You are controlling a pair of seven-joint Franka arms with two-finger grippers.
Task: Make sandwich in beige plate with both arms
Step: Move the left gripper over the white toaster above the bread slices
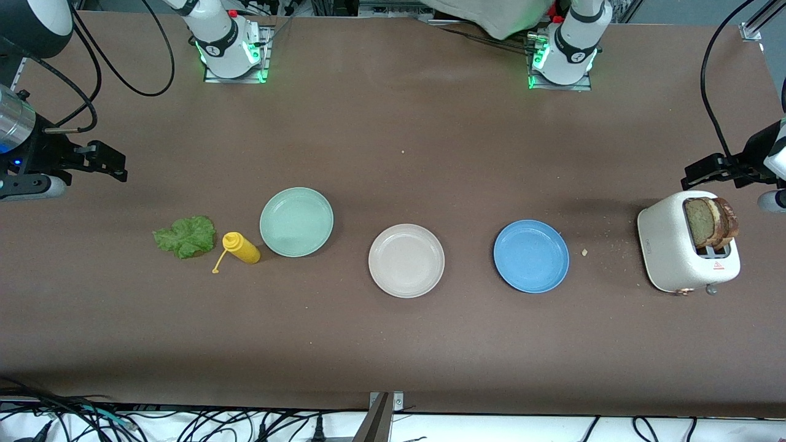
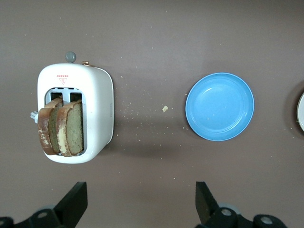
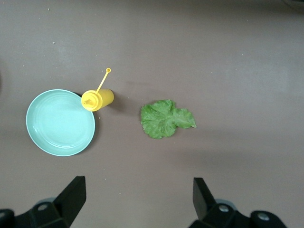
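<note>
The beige plate [image 1: 406, 260] sits mid-table with nothing on it; its rim [image 2: 301, 111] just shows in the left wrist view. Two brown bread slices [image 1: 712, 222] [image 2: 61, 126] stand upright in the white toaster [image 1: 688, 258] [image 2: 99, 95] at the left arm's end. A ruffled green lettuce leaf [image 1: 185, 236] [image 3: 166, 118] lies flat on the table at the right arm's end. My left gripper [image 1: 692, 175] [image 2: 141, 199] hangs open over bare table beside the toaster. My right gripper [image 1: 116, 164] [image 3: 137, 197] hangs open over bare table beside the lettuce. Neither holds anything.
A yellow squeeze bottle [image 1: 241, 247] [image 3: 97, 99] lies between the lettuce and a mint-green plate [image 1: 296, 221] [image 3: 59, 122]. A blue plate [image 1: 531, 256] [image 2: 219, 106] sits between the beige plate and the toaster. Crumbs lie scattered near the toaster.
</note>
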